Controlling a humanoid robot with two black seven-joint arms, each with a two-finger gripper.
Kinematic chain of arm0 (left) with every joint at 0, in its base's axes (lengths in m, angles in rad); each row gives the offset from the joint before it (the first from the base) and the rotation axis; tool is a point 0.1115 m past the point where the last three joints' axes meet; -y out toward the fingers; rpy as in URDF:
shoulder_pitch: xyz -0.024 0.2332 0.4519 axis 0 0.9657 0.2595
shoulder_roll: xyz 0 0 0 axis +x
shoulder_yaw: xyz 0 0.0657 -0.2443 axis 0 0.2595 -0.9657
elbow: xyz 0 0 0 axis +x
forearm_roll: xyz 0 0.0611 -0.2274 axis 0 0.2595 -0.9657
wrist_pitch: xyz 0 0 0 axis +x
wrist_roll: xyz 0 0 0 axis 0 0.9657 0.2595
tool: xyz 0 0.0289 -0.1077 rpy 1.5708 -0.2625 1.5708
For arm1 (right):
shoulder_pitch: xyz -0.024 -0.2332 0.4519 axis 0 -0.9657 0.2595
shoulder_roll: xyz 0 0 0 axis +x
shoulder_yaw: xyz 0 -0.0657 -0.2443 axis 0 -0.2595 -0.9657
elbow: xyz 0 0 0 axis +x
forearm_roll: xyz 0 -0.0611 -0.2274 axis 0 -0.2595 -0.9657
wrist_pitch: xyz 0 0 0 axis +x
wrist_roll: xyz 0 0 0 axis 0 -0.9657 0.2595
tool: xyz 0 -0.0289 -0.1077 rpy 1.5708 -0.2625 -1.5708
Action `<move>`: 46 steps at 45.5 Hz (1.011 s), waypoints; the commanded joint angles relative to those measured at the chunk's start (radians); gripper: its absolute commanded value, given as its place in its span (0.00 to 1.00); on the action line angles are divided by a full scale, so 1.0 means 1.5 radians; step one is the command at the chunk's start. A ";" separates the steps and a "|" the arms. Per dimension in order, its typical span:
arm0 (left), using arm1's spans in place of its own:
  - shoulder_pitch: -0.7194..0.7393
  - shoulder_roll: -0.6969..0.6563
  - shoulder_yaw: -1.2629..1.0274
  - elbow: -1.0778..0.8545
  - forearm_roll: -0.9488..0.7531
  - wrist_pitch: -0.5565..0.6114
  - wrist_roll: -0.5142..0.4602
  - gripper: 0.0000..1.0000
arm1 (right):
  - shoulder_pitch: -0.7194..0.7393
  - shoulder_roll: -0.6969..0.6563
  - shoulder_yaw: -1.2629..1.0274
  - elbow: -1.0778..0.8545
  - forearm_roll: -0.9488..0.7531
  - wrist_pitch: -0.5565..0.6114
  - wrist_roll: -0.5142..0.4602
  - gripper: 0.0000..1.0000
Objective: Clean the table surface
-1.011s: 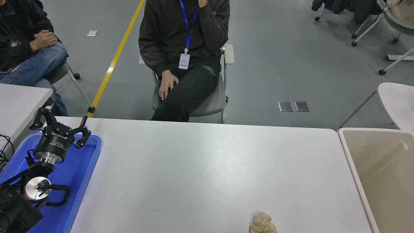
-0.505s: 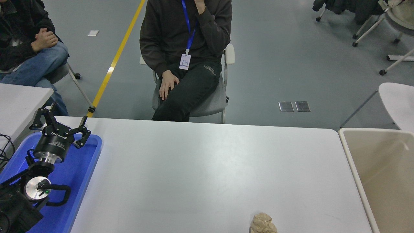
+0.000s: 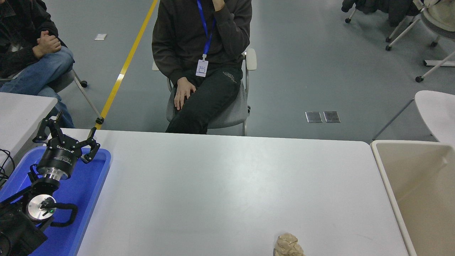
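1. The left gripper [image 3: 65, 137] hangs over a blue tray [image 3: 80, 188], jaws spread wide and holding nothing; the right gripper is out of view.
2. The table surface [image 3: 227, 177] stretches away to the right of those jaws, with a crumpled beige wad [image 3: 288, 244] at its near edge, well apart from them.
3. The wad looks light, soft and crushable, probably best pinched across its middle.
4. A beige bin [image 3: 421, 185] stands just beside the tabletop's right end.

Looks like a robot lab/test hall: grey floor w/ yellow floor line [image 3: 129, 57] upper left, wheeled office chairs [image 3: 408, 25] upper right, seated person wearing lanyard badge [image 3: 202, 67] top centre.
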 commanded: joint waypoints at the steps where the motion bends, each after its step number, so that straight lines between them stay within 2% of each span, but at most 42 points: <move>1: 0.000 0.000 0.000 0.000 0.000 0.000 0.000 1.00 | 0.006 -0.005 0.080 0.004 0.048 0.026 -0.045 0.98; 5: 0.000 0.000 0.000 0.000 0.000 0.000 0.000 1.00 | 0.008 -0.009 0.118 0.019 0.043 0.016 -0.061 0.98; 10: 0.000 0.000 0.000 0.000 0.000 0.001 0.000 1.00 | 0.004 -0.034 0.172 0.090 0.003 -0.068 -0.070 0.98; 13: 0.000 0.000 0.000 0.000 0.000 0.000 0.000 1.00 | -0.011 -0.042 0.217 0.172 -0.019 -0.133 -0.069 0.98; 24: 0.000 0.000 0.000 0.000 0.000 0.001 0.000 1.00 | -0.080 -0.071 0.274 0.400 -0.031 -0.253 -0.066 0.98; 31: 0.000 0.000 0.000 0.000 0.000 0.001 0.000 1.00 | -0.124 -0.059 0.337 0.489 -0.031 -0.254 -0.051 0.98; 38: 0.000 0.000 0.000 0.000 0.000 0.000 0.000 1.00 | -0.190 -0.038 0.334 0.569 -0.035 -0.215 0.036 0.98; 46: 0.000 0.000 0.000 0.000 0.000 0.000 0.000 1.00 | -0.237 0.015 0.340 0.599 -0.036 -0.183 0.038 0.99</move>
